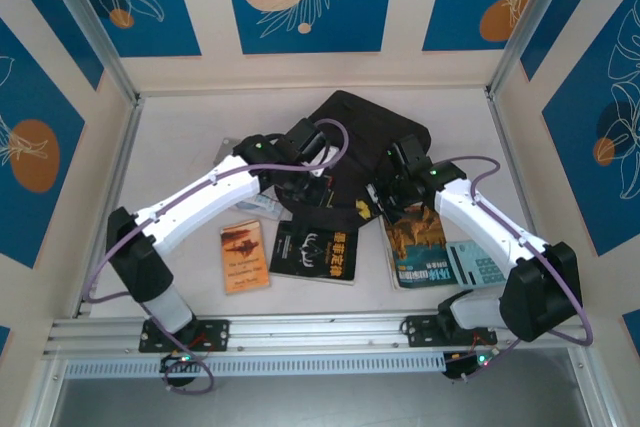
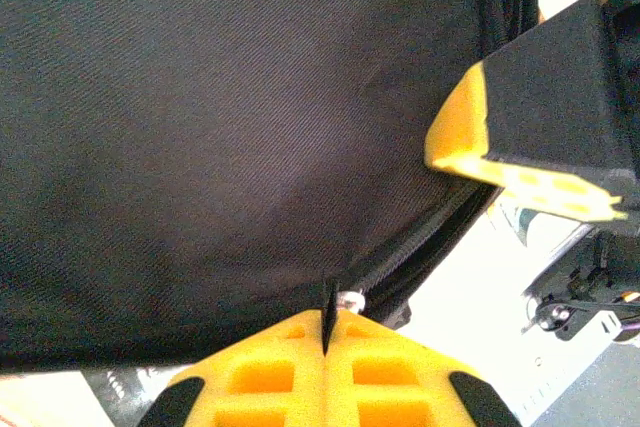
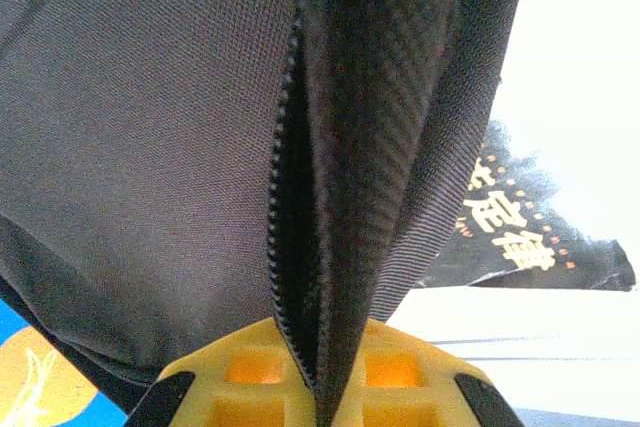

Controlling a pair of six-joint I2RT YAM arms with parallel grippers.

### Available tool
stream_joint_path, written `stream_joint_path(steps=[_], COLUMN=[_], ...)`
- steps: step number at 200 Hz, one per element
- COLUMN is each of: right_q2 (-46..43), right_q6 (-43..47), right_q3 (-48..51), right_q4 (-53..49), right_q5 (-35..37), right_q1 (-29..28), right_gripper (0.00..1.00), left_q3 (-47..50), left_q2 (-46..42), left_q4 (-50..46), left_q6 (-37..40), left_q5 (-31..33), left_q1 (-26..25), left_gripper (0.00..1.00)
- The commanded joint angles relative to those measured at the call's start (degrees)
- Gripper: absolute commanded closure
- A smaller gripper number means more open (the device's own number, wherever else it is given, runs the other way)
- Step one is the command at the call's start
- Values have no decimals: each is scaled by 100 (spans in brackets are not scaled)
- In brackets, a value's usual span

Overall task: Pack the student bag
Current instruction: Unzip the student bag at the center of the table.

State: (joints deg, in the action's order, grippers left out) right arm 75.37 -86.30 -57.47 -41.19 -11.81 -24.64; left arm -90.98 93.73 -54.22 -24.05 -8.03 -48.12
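While books (image 1: 315,252) lie outside the bag (image 1: 355,122), packing judged barely begun | bag: table (image 1: 180,157) centre, far side | left gripper (image 2: 327,325): closed, pinching bag by zipper (image 2: 420,242) | right gripper (image 3: 322,387): closed on zipper-edge fabric | remaining: open, load books.

Left arm (image 1: 200,197) and right arm (image 1: 485,227) both reach onto the black student bag (image 1: 365,117)

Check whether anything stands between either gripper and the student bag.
Nothing visible does. The left gripper is shut on the student bag at its edge, and the right gripper is shut on a fold of its fabric beside the zipper.
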Motion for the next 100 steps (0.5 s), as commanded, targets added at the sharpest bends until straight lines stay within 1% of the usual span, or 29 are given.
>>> stream_joint_path(steps=[1,25,53,78,100], right_q2=[-88,-128,-100,-82,-34], right_q6=[259,474,715,1006,1504], right_q3=[169,274,347,310,257], right_q4=[-355,-341,-287,-286,-287], right_q5=[316,381,238,233,206], right_q1=[126,202,311,280,298], right_gripper=[100,100,100,100,100], left_q3=[214,359,593,582,582], left_q2=[-475,-625,-751,-738,-747], left_q4=[-186,-203,-162,-133,-129], left_q6=[-17,23,59,120,146], left_q5=[347,460,466,473,576], left_q1=[180,390,648,657,656], left_gripper=[100,100,100,100,100])
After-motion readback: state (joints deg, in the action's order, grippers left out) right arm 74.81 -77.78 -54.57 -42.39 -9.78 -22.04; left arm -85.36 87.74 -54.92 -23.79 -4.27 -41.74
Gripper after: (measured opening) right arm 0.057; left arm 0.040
